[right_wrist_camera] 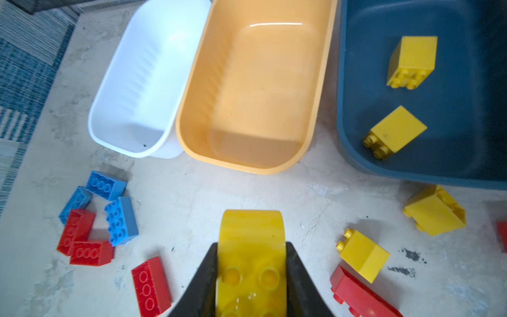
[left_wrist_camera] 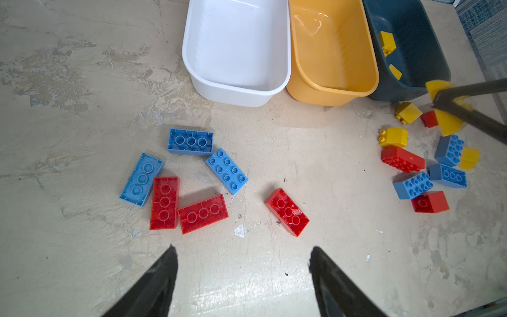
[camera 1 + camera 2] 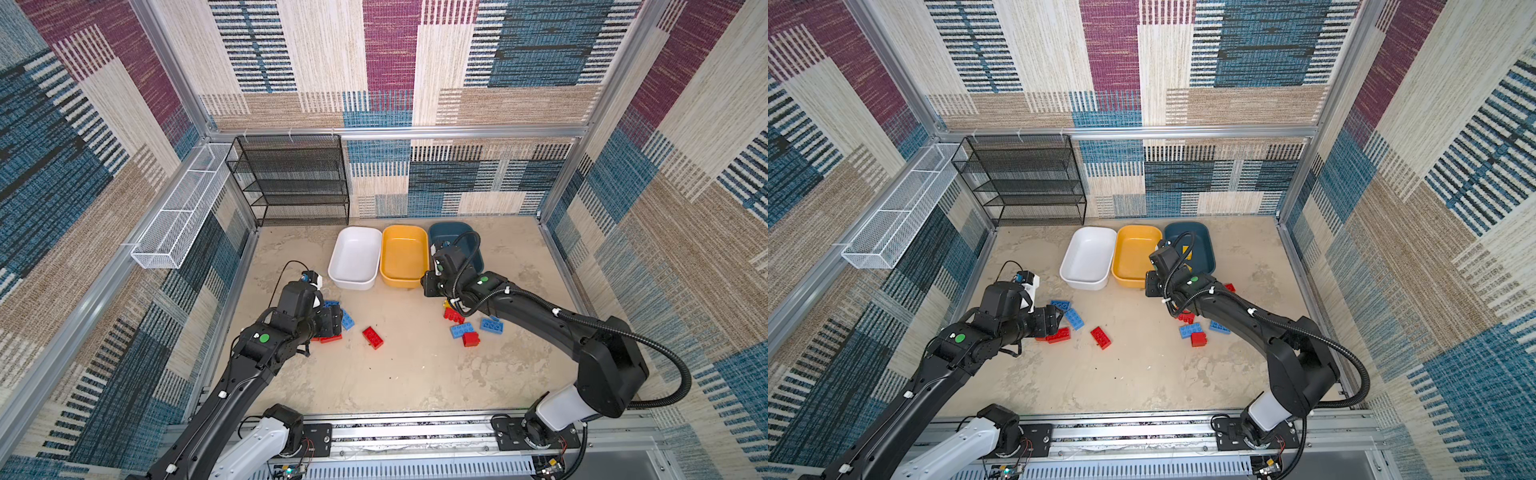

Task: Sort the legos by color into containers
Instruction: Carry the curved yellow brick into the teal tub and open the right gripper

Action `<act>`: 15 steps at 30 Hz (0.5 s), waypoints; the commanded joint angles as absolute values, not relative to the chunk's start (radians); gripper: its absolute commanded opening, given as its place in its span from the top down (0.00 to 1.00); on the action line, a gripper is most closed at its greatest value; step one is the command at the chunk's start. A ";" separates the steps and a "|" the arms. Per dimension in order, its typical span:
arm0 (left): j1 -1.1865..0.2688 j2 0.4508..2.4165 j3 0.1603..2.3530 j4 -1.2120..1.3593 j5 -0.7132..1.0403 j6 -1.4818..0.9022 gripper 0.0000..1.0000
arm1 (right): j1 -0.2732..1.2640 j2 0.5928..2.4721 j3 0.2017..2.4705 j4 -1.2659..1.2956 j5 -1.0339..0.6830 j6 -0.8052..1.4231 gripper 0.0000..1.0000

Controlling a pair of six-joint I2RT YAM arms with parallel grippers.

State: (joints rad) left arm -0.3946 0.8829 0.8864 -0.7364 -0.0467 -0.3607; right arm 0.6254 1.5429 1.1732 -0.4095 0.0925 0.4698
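Three containers stand side by side at the back: a white tub (image 3: 353, 284), a yellow-orange tub (image 3: 401, 282) and a dark teal tub (image 1: 384, 82). Two yellow legos (image 1: 411, 61) lie in the teal tub. My right gripper (image 1: 251, 247) is shut on a curved yellow lego (image 1: 251, 233), well above the floor in front of the yellow-orange tub. My left gripper (image 2: 242, 248) is open and empty, close to a flat group of blue and red legos (image 2: 189, 141) and a lone red lego (image 2: 286, 211). More red, blue and yellow legos (image 2: 402, 159) lie under the right arm.
A black mesh rack (image 3: 291, 178) stands at the back left and a long white wire basket (image 3: 183, 208) hangs on the left wall. Patterned walls close in the floor on three sides. The arm rail (image 3: 415, 432) runs along the front.
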 commanded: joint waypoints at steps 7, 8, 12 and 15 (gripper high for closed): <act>-0.394 0.903 0.884 -0.718 -0.036 -0.351 0.15 | 0.429 1.576 1.328 -0.445 -0.102 0.404 0.75; -0.393 0.901 0.884 -0.714 -0.032 -0.347 0.12 | 0.409 1.593 1.342 -0.439 -0.109 0.397 0.75; -0.394 0.890 0.876 -0.699 -0.041 -0.343 0.00 | 0.341 1.669 1.392 -0.419 -0.125 0.372 0.75; -0.394 0.895 0.869 -0.691 -0.057 -0.352 0.01 | 0.299 1.728 1.420 -0.396 -0.142 0.358 0.75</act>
State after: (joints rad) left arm -0.3946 0.8932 0.8791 -0.7288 -0.0463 -0.3588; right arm 0.3283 1.6867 1.3964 -0.4370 -0.1051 0.3878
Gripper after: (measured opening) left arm 0.994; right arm 0.339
